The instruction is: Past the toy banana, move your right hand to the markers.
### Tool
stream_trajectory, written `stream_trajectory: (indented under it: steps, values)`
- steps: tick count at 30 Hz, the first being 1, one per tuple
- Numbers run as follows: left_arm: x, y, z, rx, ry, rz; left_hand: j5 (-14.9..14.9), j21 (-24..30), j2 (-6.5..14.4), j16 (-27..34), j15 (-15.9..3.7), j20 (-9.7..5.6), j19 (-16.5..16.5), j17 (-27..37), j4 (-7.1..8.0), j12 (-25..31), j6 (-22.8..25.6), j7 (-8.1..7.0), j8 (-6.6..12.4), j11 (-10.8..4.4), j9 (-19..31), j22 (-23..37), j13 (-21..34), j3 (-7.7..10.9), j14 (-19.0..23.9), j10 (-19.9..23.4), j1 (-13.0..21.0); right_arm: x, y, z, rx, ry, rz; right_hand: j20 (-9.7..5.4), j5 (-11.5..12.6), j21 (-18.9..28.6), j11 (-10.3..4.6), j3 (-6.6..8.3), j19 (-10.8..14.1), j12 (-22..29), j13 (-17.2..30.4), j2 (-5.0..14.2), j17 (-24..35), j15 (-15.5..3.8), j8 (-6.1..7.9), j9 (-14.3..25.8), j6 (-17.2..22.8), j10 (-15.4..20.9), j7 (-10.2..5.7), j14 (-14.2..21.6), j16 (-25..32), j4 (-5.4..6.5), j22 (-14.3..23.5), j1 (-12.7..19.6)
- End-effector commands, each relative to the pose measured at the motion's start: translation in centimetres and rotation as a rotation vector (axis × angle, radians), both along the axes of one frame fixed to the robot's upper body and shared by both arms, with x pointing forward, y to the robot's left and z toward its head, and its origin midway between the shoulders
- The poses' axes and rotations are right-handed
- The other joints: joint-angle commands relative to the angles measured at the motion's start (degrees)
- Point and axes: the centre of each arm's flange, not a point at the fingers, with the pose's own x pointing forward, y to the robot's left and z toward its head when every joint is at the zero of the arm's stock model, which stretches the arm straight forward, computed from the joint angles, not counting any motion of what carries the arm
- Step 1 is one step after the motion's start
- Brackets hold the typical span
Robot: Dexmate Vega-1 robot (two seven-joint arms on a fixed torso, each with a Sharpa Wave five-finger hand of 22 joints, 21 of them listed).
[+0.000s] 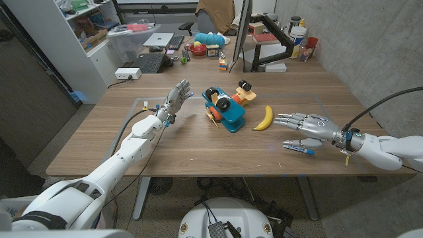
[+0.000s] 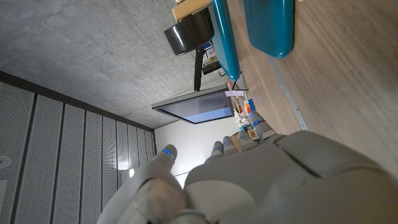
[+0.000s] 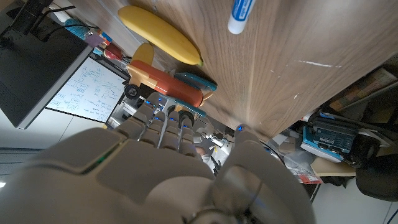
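marker [image 1: 299,149] lying on the wooden table [image 1: 198,149] near its front edge on the robot's right side: white barrel with a blue band, long axis running roughly left to right, tilted slightly. no writing on it legible; in the right wrist view just a white and blue barrel end [image 3: 241,14], with no label readable. cannot tell which end carries the cap.

right hand [image 1: 305,127] just behind the marker, fingers stretched out and spread toward the robot's left, thumb lowered toward the marker, holding nothing. cannot tell whether the thumb touches the barrel.

toy banana [image 1: 264,118] just beyond the fingertips, yellow, curved, long axis running from near to far with a slight lean; seen also in the right wrist view [image 3: 160,33].

further left, teal toy vehicle [image 1: 223,108] with black wheels, orange and tan wooden parts behind it, near the table's middle.

left hand [image 1: 173,101] held over the table's left half, well apart from the toys, fingers loosely extended and apart, gripping nothing.

behind the table: a monitor [image 1: 242,33], a keyboard [image 1: 148,63], a laptop [image 1: 158,39], shelves, a brown jacket draped over a chair. handwriting on a whiteboard in the right wrist view, too small to read.
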Motion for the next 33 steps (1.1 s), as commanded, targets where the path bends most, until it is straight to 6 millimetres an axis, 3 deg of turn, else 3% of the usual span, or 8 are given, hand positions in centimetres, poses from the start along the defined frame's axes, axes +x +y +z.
stream_trajectory:
  steps: [1,17,33]
  values:
    - [0.0,0.2,-0.1,0.002,0.007,-0.001,0.03,-0.29,5.14,0.23,-0.73,-3.24,-2.78,0.14,-0.09,0.12,-7.19,-0.28,0.32,-0.22,0.29,0.30,0.16,0.21,-1.86,-2.89,-0.53,0.3,0.2,-0.4,-0.014,0.006,-0.011,-1.61,-0.23,-0.26,-0.18,-0.44,0.55,0.21,0.14,-0.55,0.27,0.05,-0.28,0.27,0.06,0.14,0.61,0.21,0.13,-0.09,0.06,-0.09]
    - [-0.4,0.6,-0.1,0.012,0.014,-0.006,0.02,-0.50,5.16,0.20,-0.79,-3.22,-2.75,0.14,-0.11,0.11,-7.20,-0.37,0.31,-0.36,0.30,0.31,0.17,0.23,-1.93,-2.92,-0.51,0.7,0.4,-1.2,-0.026,0.014,-0.036,-1.77,-0.19,-0.68,0.04,-0.89,0.67,0.15,0.14,-0.89,0.24,-0.05,-0.37,0.27,-0.31,-0.10,1.08,0.19,0.10,-0.23,0.07,-0.26]
    - [-1.1,0.7,-0.2,0.032,0.023,-0.016,-0.02,-0.68,5.00,0.22,-0.80,-3.12,-2.76,0.14,-0.11,0.10,-7.30,-0.40,0.28,-0.29,0.30,0.32,0.17,0.10,-1.90,-2.96,-0.58,0.6,0.3,-1.6,-0.025,0.007,-0.059,-1.61,-0.09,-1.06,-0.07,-1.11,1.00,0.06,0.14,-0.79,0.21,-0.10,-0.43,0.32,-0.82,-0.52,0.45,0.12,0.07,-0.43,0.09,-0.15]
